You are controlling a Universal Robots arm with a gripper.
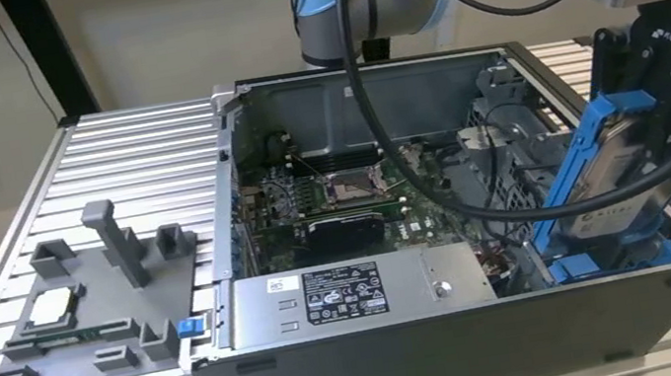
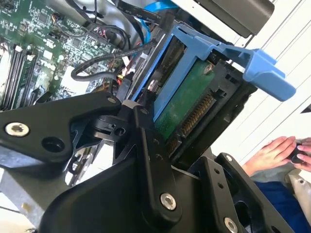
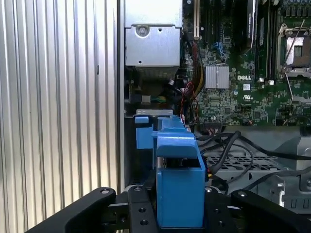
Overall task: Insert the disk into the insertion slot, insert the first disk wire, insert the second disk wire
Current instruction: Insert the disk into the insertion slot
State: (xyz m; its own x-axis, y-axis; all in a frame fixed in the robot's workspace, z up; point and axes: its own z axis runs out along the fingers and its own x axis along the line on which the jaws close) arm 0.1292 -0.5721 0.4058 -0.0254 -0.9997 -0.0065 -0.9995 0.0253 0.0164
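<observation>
Clamped shut on disk [image 1: 596, 177]: gripper [image 3: 180, 214], holding by blue frame. Held tilted at the exterior view's right, lower end down by insertion slot [image 1: 613, 261] in computer case [image 1: 466, 343]. Cannot tell if entered. Wires not plugged into disk's connector. Person's hand [image 2: 272, 151] seen in second wrist view.

Robotics lab: open computer case [image 1: 466, 348] and grey jigs [image 1: 117, 243] on a slotted aluminium table [image 1: 130, 149]
</observation>
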